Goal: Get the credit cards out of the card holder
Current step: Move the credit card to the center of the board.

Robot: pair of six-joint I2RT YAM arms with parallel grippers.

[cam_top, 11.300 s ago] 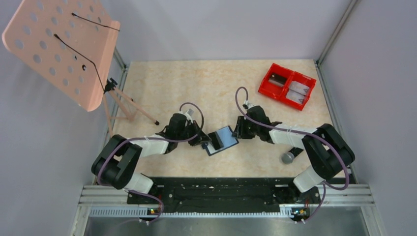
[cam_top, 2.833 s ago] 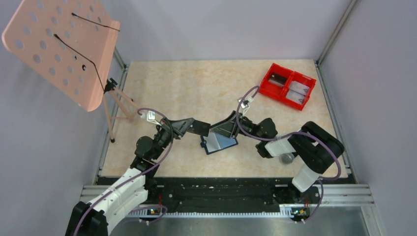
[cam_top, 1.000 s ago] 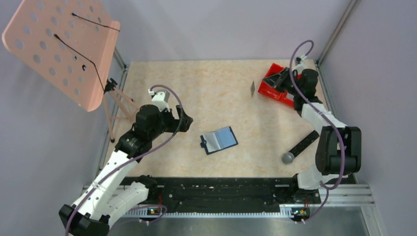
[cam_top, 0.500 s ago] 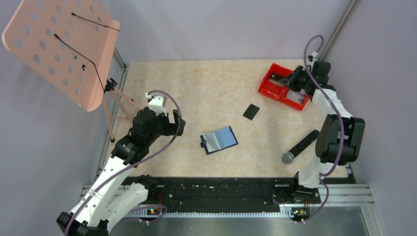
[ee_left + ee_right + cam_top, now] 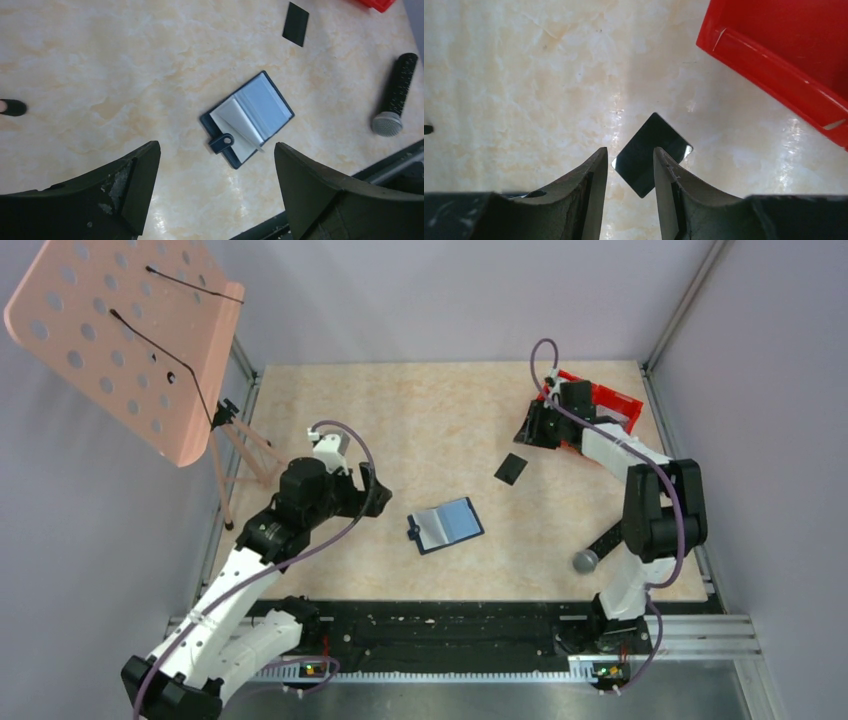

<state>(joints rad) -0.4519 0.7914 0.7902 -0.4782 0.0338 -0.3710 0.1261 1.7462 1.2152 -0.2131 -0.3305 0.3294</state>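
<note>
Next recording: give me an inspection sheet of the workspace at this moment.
Surface: beige marbled table, no spills seen.
Job's things: card holder lies open and flat mid-table, one pale inner leaf lifted; one black card lies loose on the table, apart from the holder.
Clutter: red bin at the far right; microphone near the right arm's base.
Grippers: left tool wide open and empty, up and left of the holder; right tool open by a narrow gap, empty, above the black card.
Cables: purple cable loops on each arm, snagging nothing.
Surroundings: pink perforated music stand at the far left; grey walls.
</note>
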